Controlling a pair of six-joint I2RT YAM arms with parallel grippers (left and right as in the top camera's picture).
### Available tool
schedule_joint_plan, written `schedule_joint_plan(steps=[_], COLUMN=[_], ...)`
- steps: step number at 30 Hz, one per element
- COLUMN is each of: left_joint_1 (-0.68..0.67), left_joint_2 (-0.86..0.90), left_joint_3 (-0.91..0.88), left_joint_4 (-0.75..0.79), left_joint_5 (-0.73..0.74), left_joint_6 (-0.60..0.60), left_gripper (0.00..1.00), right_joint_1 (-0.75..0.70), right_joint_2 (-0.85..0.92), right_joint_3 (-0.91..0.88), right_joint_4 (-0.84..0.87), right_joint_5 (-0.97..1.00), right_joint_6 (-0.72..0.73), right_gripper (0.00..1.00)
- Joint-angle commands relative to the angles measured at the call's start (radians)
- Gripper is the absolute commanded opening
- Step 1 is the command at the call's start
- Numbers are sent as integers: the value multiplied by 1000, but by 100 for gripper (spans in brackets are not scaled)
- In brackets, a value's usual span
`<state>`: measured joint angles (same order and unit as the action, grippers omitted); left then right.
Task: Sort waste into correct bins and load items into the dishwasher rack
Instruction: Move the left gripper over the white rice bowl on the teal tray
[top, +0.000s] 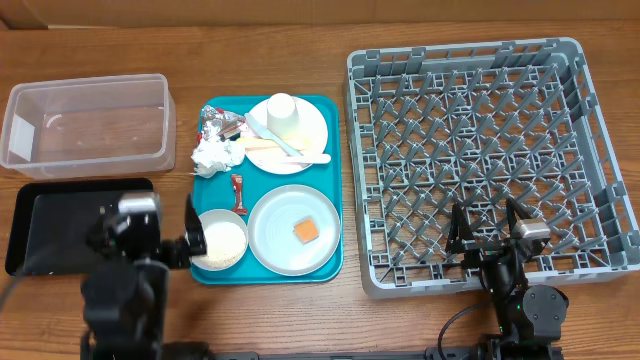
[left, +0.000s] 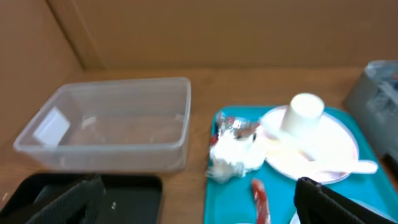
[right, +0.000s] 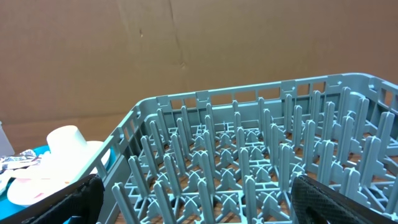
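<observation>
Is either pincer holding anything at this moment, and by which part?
Nothing is held: the left pincer and the right pincer both stand open and empty.

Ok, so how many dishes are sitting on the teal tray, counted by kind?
Plates: 2, the far plate under the cup and the near plate
Cups: 1, the cup
Bowls: 1, the bowl
Total: 4 dishes on the teal tray
</observation>
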<state>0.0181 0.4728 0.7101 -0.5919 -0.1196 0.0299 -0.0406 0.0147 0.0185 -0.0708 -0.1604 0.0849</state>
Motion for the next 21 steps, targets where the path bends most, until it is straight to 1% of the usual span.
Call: schedule_joint_plan(steps=[1, 4, 6, 8, 13, 17, 21], left_joint_1=[-5, -5, -5, -5, 14, 60, 137], left_joint_2=[138, 211, 231, 242, 293, 354, 433], left_joint_3=[130, 207, 243, 255, 270, 335, 451], left_joint_4=[-30, -45, -74, -86, -162, -224, -338], left_joint_5=[-42, 21, 69, 72, 86, 182, 167], left_joint_6=[16, 16, 44, 52, -34, -29, -29], left_gripper=[100, 100, 100, 100, 100, 100, 100], right_joint_1=[-5, -5, -5, -5, -5, -5, -5], right_joint_2=[-12, -12, -12, -12, -12, -12, -12], right_joint_3=[-11, -11, -11, -11, -11, -11, -11], right_joint_4=[5, 5, 5, 5, 5, 5, 5], right_joint_5=[-6, -6, -6, -6, -6, -6, -6], right_joint_6=[-3, -3, -3, -3, -3, -3, -3], right_gripper=[100, 100, 100, 100, 100, 100, 100])
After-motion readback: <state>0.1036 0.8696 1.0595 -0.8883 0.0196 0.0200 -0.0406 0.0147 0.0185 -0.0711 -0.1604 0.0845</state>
